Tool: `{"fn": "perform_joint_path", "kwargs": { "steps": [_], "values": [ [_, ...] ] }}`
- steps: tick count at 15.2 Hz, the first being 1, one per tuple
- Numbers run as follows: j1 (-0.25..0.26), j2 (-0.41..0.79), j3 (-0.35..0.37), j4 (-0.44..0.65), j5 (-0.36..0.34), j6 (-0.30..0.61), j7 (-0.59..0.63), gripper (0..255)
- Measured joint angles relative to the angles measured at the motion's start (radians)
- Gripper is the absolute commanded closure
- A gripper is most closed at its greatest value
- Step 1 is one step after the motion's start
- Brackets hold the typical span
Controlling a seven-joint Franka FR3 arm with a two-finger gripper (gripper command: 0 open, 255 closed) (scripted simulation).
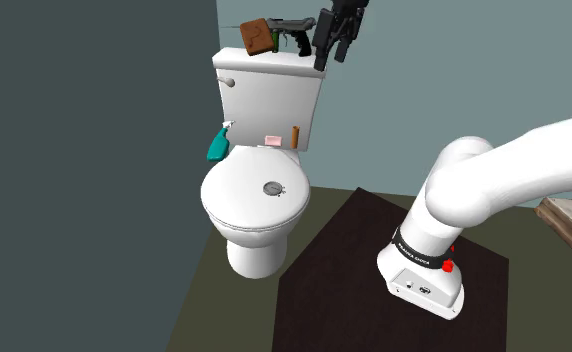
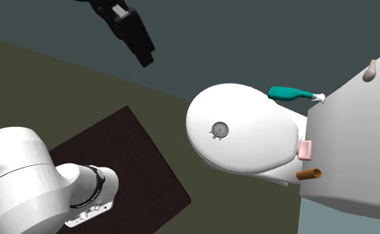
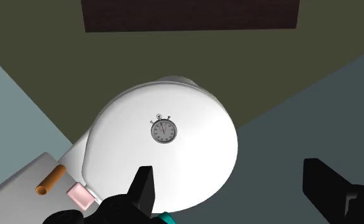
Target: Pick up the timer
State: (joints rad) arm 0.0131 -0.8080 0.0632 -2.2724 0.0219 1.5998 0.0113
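showing timer (image 3: 163, 131) on toilet lid (image 3: 200, 165), fingers (image 3: 144, 188) cropped

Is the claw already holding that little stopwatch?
No, the stopwatch lies alone on the closed toilet lid, and the open claw is well clear of it.

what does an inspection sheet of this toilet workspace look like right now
surface: closed white toilet lid, flat
job's things: round grey timer lying face up near the lid's middle, untouched
clutter: teal spray bottle, pink block and brown cylinder at the lid's back edge; brown box and dark tool on the tank
grippers: gripper open, high above the lid, apart from the timer
cables: nothing seen
surroundings: grey-blue walls, olive floor, dark stand under the arm
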Motion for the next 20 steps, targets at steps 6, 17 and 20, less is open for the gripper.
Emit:
{"fn": "perform_joint_path", "kwargs": {
  "steps": [6, 17, 20],
  "values": [
    [-0.004, 0.039, -0.022, -0.1, -0.012, 0.127, -0.035, 0],
    [-0.018, 0.24, -0.082, -0.291, -0.042, 0.49, -0.126, 0],
    [-0.023, 0.319, -0.1, -0.321, -0.048, 0.592, -0.154, 0]
  ]
}}
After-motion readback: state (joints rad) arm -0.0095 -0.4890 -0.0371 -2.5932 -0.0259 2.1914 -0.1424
